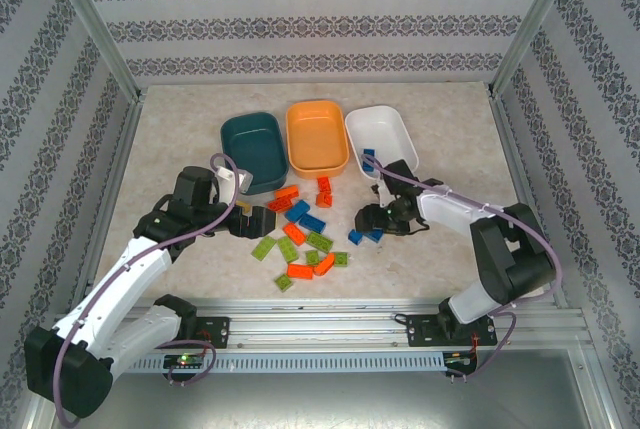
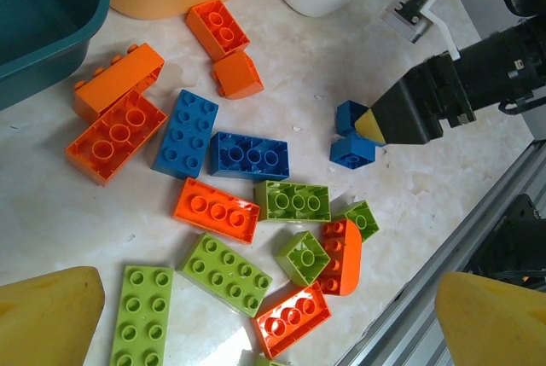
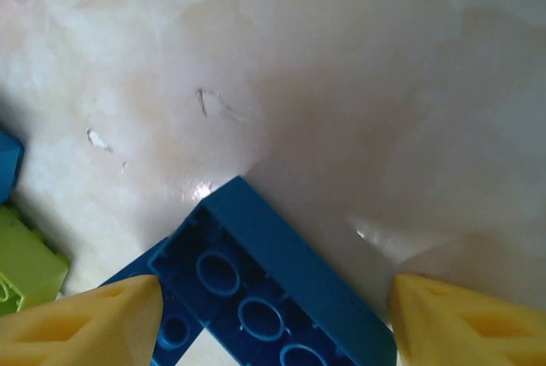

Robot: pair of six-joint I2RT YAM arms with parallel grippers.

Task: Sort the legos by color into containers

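Note:
Lime, orange and blue legos (image 1: 300, 234) lie scattered in front of the three containers: a dark teal tub (image 1: 251, 148), an orange tub (image 1: 316, 135) and a white tub (image 1: 383, 139) with one blue brick (image 1: 368, 158) in it. My left gripper (image 2: 273, 332) hangs open above the pile, over lime bricks (image 2: 226, 272) and orange bricks (image 2: 215, 209). My right gripper (image 3: 273, 332) is low over the table, open, its yellow fingertips (image 3: 85, 328) straddling an upturned blue brick (image 3: 281, 281). A gap shows on the right side. A second small blue brick (image 2: 348, 115) lies against it.
A metal rail (image 1: 330, 324) runs along the near table edge, close to the nearest legos. Patterned walls with metal posts (image 1: 95, 24) enclose the table on three sides. My two grippers (image 1: 262, 221) (image 1: 362, 224) stand on either side of the pile.

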